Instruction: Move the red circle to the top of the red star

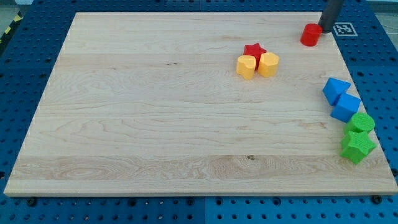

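A: Pushing stage? Where's the red circle?
B: Up and right of the red star, well apart; my tip touches its right side.
A: Tool state?
B: A bare rod, nothing gripped. Next, shove left.

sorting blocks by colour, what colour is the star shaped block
Red: the star sits behind two yellow blocks; camera view.

The tip touches the red circle's right side. The red star sits well left of it, against two yellow blocks.
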